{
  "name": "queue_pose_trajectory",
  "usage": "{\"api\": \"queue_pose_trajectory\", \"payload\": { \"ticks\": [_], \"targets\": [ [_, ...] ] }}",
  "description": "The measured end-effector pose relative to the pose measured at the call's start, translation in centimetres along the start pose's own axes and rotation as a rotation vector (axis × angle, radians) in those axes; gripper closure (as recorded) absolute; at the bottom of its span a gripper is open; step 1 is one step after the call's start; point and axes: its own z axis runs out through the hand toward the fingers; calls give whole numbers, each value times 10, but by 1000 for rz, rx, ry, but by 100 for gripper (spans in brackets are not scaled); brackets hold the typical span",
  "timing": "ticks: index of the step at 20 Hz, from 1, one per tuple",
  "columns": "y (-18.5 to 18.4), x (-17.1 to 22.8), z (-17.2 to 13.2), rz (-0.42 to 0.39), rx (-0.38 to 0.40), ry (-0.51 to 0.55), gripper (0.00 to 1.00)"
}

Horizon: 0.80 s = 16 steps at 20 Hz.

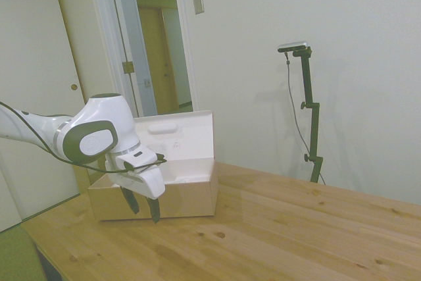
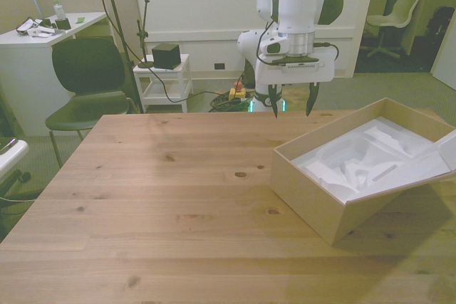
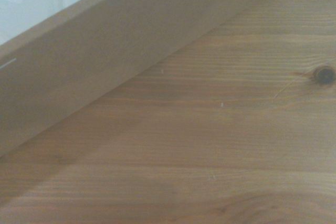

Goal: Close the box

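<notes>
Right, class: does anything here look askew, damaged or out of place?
Nothing stands out. The box sits flat on the table, lid standing open, undamaged. The hand hangs open, empty, beside it.

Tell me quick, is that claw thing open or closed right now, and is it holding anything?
Claw: open, holding nothing, hanging beside the long brown cardboard box.

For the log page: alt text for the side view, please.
An open cardboard box sits on a wooden table, its lid standing upright. The white arm's hand hangs open beside the box, fingers pointing down, holding nothing.
</notes>
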Motion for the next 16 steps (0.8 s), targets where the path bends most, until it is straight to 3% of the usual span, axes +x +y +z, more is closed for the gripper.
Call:
{"api": "queue_pose_trajectory", "payload": {
  "ticks": [4,7,16],
  "targets": [
    [1,3,-4,37,24,-3,0],
    [-1,7,-26,54,82,20,0],
    [-44,-10,-120,-72,290,183,0]
  ]
}}
